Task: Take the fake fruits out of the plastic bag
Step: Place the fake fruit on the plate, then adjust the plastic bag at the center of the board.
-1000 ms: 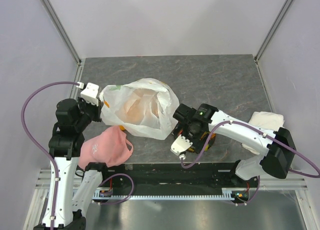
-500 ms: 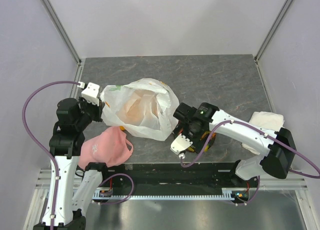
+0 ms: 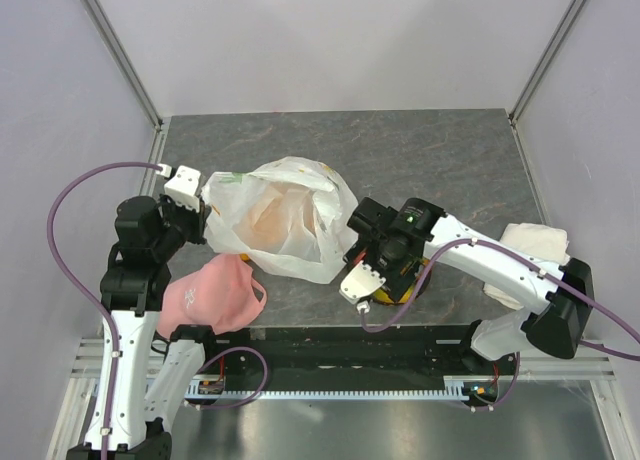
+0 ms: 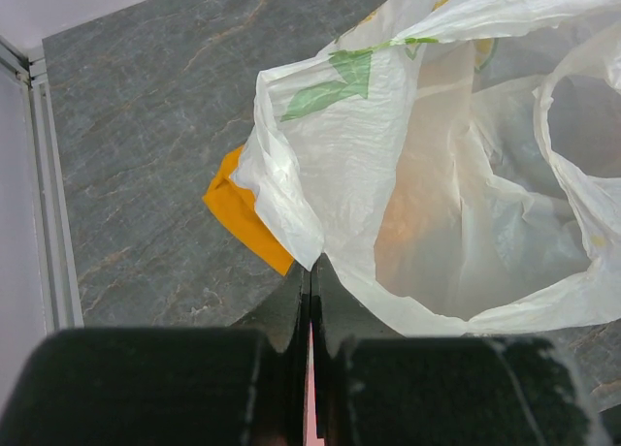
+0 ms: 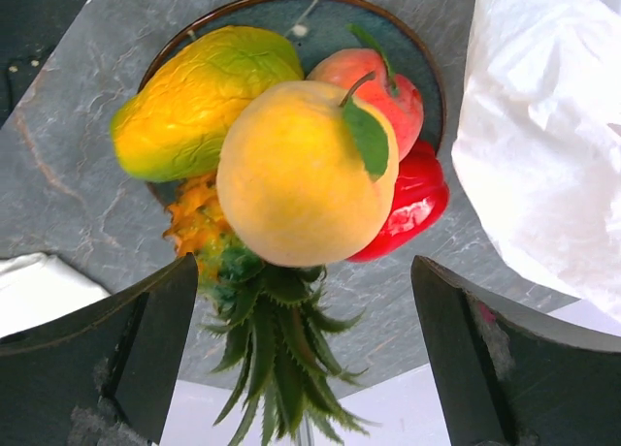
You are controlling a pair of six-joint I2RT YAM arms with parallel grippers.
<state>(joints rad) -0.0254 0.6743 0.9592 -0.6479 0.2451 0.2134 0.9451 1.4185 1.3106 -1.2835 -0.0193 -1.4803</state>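
The plastic bag (image 3: 285,220) lies crinkled at centre left, with an orange glow showing through its film. My left gripper (image 3: 205,212) is shut on the bag's left edge, and the film (image 4: 291,213) runs into the closed jaws (image 4: 310,271). My right gripper (image 5: 303,267) hangs open over a dark plate (image 5: 330,19) right of the bag. On the plate are a yellow-orange round fruit (image 5: 301,170), a mango (image 5: 194,111), a peach (image 5: 398,92), a red pepper (image 5: 412,208) and a pineapple (image 5: 218,238). Nothing sits between its fingers (image 5: 146,349).
A pink cloth (image 3: 215,292) lies near the front edge below the bag. A folded white towel (image 3: 535,242) sits at the right edge. An orange cloth (image 4: 243,213) pokes out from under the bag. Metal frame posts stand at the table's back corners.
The right arm has shifted slightly over the plate with its jaws wide. The left gripper and the bag have stayed put.
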